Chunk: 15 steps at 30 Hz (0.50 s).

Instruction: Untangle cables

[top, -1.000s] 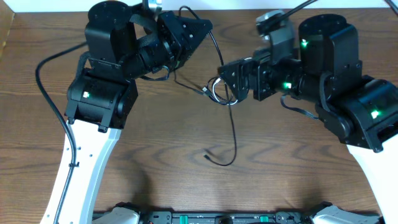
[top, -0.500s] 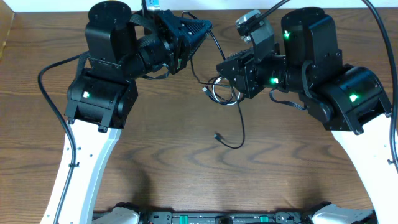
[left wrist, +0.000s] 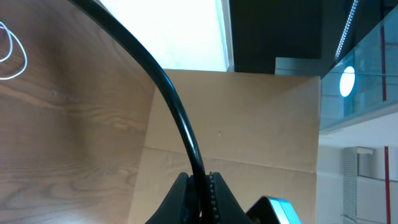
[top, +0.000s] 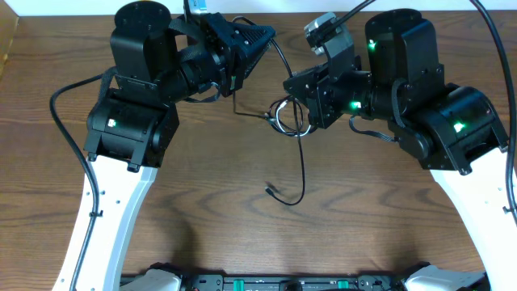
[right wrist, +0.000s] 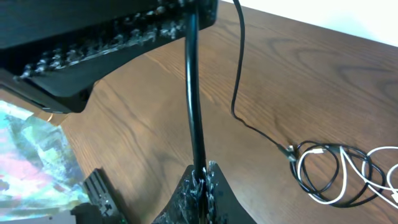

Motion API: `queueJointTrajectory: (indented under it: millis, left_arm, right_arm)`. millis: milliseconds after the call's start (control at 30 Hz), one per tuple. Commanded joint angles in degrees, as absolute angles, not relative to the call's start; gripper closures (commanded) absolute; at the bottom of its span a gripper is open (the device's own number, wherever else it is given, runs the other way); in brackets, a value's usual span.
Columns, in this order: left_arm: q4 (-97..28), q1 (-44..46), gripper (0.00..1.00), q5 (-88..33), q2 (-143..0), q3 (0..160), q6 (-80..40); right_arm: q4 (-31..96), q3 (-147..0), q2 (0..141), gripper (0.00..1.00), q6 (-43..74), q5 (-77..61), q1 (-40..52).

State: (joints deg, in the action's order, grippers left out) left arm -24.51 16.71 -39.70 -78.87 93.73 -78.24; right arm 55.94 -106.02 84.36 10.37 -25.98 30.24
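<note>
The cables form a small coil (top: 287, 120) on the wooden table between my arms, with black loops and a white cable (right wrist: 300, 170) wound together. One black cable (top: 279, 58) hangs above the coil, and its stretch runs taut between both grippers. My left gripper (top: 266, 34) (left wrist: 200, 177) is shut on it, raised above the back of the table. My right gripper (top: 289, 85) (right wrist: 202, 171) is shut on the same cable just above the coil (right wrist: 333, 174). A black tail (top: 303, 170) trails toward the front and ends in a plug (top: 271, 191). A white loop (left wrist: 25, 57) shows at the left wrist view's edge.
A cardboard box (top: 6, 40) (left wrist: 249, 124) stands at the table's back left corner. My left arm's thick black cable (top: 60, 121) loops over the left side. A black rail (top: 283, 283) runs along the front edge. Something colourful (right wrist: 31, 162) lies beyond the table edge.
My right arm moved slightly left to the raised black cable and its jaws closed on it. The tail's plug end swung in the air. The left gripper kept its grip.
</note>
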Motion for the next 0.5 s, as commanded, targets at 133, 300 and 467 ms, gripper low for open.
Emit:
queueJointTrajectory:
  millis: [133, 300, 467]
  left_arm:
    - [-29.43, 16.64, 0.5, -40.01, -78.54, 94.02, -78.72]
    - [-31.46, 16.64, 0.44, -40.03, -78.54, 94.02, -78.15]
    - [-31.44, 16.71, 0.44, -40.05, -78.54, 94.02, -78.11]
  right_arm:
    - [53.63, -106.0, 84.01, 0.99, 10.92, -29.12, 30.48]
    - [52.51, -106.0, 84.01, 0.99, 12.16, -29.1, 30.48]
    - [52.73, -106.0, 84.01, 0.98, 12.19, -29.12, 30.48]
